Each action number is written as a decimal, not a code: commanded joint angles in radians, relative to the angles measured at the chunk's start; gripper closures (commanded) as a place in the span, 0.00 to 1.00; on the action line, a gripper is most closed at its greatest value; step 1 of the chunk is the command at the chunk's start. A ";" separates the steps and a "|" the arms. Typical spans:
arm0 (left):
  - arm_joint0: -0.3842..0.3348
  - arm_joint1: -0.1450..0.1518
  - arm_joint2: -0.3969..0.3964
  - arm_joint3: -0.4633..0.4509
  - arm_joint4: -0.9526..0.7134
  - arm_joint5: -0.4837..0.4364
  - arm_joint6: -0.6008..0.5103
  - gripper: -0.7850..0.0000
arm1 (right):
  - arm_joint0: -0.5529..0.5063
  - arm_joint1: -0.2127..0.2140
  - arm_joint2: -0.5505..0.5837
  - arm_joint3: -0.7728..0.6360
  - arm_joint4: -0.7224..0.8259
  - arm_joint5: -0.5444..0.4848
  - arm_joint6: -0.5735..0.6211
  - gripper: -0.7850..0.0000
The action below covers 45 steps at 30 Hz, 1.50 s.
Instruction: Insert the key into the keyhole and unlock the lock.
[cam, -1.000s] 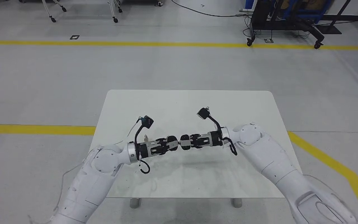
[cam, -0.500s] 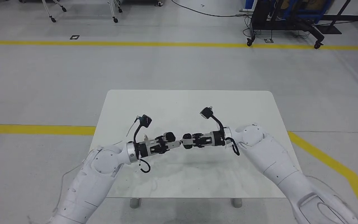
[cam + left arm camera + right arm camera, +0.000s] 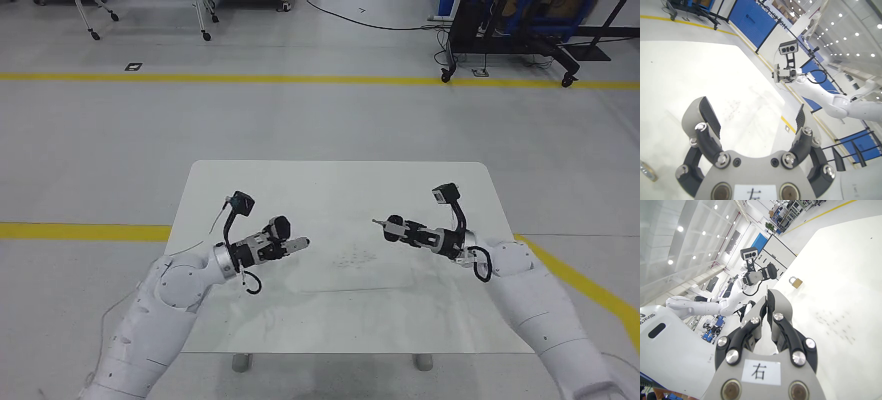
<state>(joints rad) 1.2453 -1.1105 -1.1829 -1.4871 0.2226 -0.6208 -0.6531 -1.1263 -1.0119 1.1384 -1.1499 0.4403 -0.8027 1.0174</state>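
Observation:
A small brass padlock (image 3: 796, 281) with a silver shackle stands upright on the white table (image 3: 340, 185), close beside my left gripper; its edge (image 3: 646, 171) also shows in the left wrist view. My left gripper (image 3: 296, 242) (image 3: 753, 109) hovers over the table's left half, open, with nothing between its fingers. Over the right half, my right gripper (image 3: 385, 225) (image 3: 767, 296) is shut on the key (image 3: 766, 290), whose thin blade (image 3: 377, 222) sticks out toward the left gripper. The two grippers face each other, well apart.
Dark scuff marks (image 3: 352, 257) dot the table's middle between the grippers. Grey floor with yellow lines (image 3: 300, 77) surrounds the table, and a black wheeled frame (image 3: 520, 40) stands far behind.
The two grippers met at the table's middle a second ago. They have drawn apart, the left one going left and the right one going right with the key.

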 commanded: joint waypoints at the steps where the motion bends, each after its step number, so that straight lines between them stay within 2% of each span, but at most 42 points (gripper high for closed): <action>1: 0.000 0.000 0.000 0.000 -0.067 0.000 -0.025 0.00 | 0.001 -0.001 -0.001 0.001 -0.001 0.000 0.000 1.00; 3: 0.000 0.000 0.000 0.000 -0.067 0.000 -0.025 0.00 | 0.001 -0.001 -0.001 0.001 -0.001 0.000 0.000 1.00; 5: 0.003 0.005 -0.019 -0.029 0.029 0.014 -0.003 0.00 | 0.001 -0.001 -0.001 0.001 -0.001 0.000 0.000 1.00; 8: 0.059 0.026 -0.099 -0.142 0.313 0.076 0.052 0.00 | 0.001 -0.001 -0.001 0.001 -0.001 0.000 0.000 1.00; 11: 0.161 0.048 -0.173 -0.290 0.663 0.165 0.072 0.00 | 0.001 -0.001 -0.001 0.001 -0.001 0.000 0.000 1.00; 14: 0.253 0.058 -0.183 -0.369 0.880 0.219 0.071 0.00 | 0.001 -0.001 -0.001 0.001 -0.001 0.000 0.000 1.00; 16: 0.278 0.057 -0.166 -0.355 0.899 0.232 0.088 0.00 | 0.001 -0.001 -0.001 0.001 -0.001 0.000 0.000 1.00; 20: 0.244 0.052 -0.104 -0.296 1.053 0.290 0.065 0.00 | 0.001 -0.001 -0.001 0.001 -0.001 0.000 0.000 1.00; 23: 0.214 0.044 -0.063 -0.262 1.080 0.324 0.075 0.13 | 0.001 -0.001 -0.001 0.001 -0.001 0.000 0.000 1.00; 25: 0.198 0.039 -0.048 -0.240 1.061 0.326 0.087 0.18 | 0.001 -0.001 -0.001 0.001 -0.001 0.000 0.000 1.00; 34: 0.115 0.021 0.012 -0.135 1.062 0.356 0.076 0.17 | 0.001 -0.001 -0.001 0.001 -0.001 0.000 0.000 1.00; 37: 0.101 0.015 0.026 -0.124 1.055 0.379 0.077 0.25 | 0.001 -0.001 -0.001 0.001 -0.001 0.000 0.000 1.00; 38: 0.097 0.013 0.030 -0.121 1.058 0.393 0.078 0.31 | 0.001 -0.001 -0.001 0.001 -0.001 0.000 0.000 1.00; 40: 0.091 0.009 0.039 -0.115 1.049 0.405 0.080 0.51 | 0.001 -0.001 -0.001 0.001 -0.001 0.000 0.000 1.00; 41: 0.086 0.008 0.042 -0.112 1.046 0.406 0.078 0.55 | 0.001 -0.001 -0.001 0.001 -0.001 0.000 0.000 1.00; 43: 0.080 0.005 0.048 -0.105 1.040 0.401 0.070 0.73 | 0.001 -0.001 -0.001 0.001 -0.001 0.000 0.000 1.00; 44: 0.076 0.005 0.051 -0.103 1.042 0.398 0.062 0.77 | 0.001 -0.001 -0.001 0.001 -0.001 0.000 0.000 1.00; 45: 0.074 0.004 0.054 -0.101 1.042 0.397 0.055 0.76 | 0.001 -0.001 -0.001 0.001 -0.001 0.000 0.000 1.00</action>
<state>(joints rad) 1.3212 -1.1060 -1.1315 -1.5893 1.2637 -0.2227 -0.5924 -1.1250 -1.0124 1.1369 -1.1490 0.4396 -0.8024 1.0177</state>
